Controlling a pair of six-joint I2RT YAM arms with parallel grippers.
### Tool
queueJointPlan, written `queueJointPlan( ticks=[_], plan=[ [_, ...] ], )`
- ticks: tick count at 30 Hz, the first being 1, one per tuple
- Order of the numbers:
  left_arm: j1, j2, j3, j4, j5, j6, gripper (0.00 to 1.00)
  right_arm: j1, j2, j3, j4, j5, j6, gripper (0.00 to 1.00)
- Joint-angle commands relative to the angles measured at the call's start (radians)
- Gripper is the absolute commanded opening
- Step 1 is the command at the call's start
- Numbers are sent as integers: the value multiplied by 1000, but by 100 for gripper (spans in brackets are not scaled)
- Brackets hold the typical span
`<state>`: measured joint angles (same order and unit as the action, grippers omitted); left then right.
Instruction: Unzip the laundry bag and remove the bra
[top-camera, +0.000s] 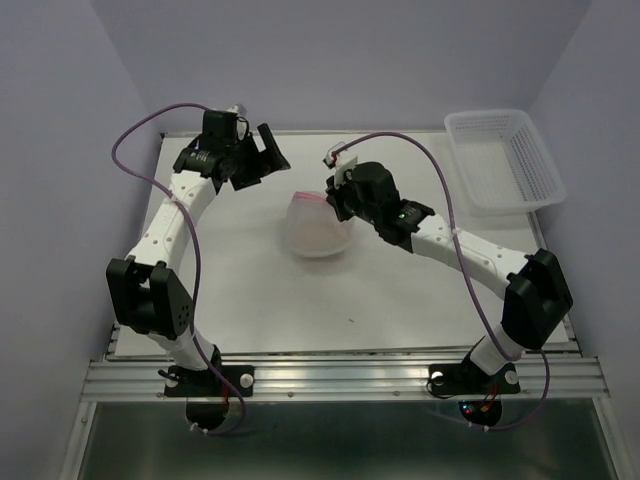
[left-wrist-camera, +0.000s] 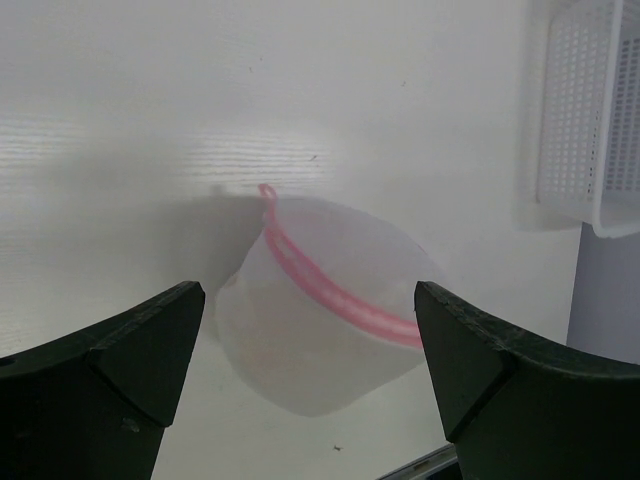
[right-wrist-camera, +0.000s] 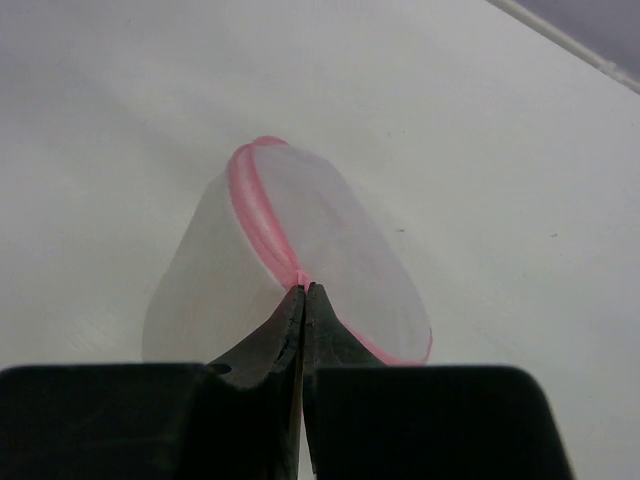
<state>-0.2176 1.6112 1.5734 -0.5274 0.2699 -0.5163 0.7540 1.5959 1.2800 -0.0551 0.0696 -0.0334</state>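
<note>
The laundry bag (top-camera: 320, 228) is a round translucent white mesh pouch with a pink zipper rim, hanging above the middle of the table. My right gripper (right-wrist-camera: 303, 290) is shut, its tips pinched on the pink zipper (right-wrist-camera: 262, 225) at the bag's top. It sits at the bag's right edge in the top view (top-camera: 338, 200). My left gripper (left-wrist-camera: 310, 310) is open and empty, up above the table at the back left (top-camera: 262, 152), apart from the bag (left-wrist-camera: 320, 320). A faint peach tint shows inside the bag; the bra itself is hidden.
A white plastic lattice basket (top-camera: 505, 158) stands at the back right corner and shows in the left wrist view (left-wrist-camera: 590, 120). The table's front edge (top-camera: 340, 352) runs by the arm bases.
</note>
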Motion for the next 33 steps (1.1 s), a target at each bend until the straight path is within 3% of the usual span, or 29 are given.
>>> queueJointPlan(
  ticks=[1,9,11,21,26,33],
  plan=[
    [-12,-34,5,-6,44,33,99,-1,-27,22,1,62,16,1],
    [-80,-116,-196,84,89,-59,99,62,36,-31,44,-7,52,1],
    [-109,-73,-184,58,2,-102,99,76,59,-30,44,-28,44,1],
    [-167,3,-122,14,-60,-116,98,105,96,-37,95,-7,30,1],
    [-172,18,-161,50,5,-113,90,105,84,-54,118,-34,30,1],
    [-207,39,-171,27,-7,-76,81,105,81,-56,123,10,30,1]
  ],
)
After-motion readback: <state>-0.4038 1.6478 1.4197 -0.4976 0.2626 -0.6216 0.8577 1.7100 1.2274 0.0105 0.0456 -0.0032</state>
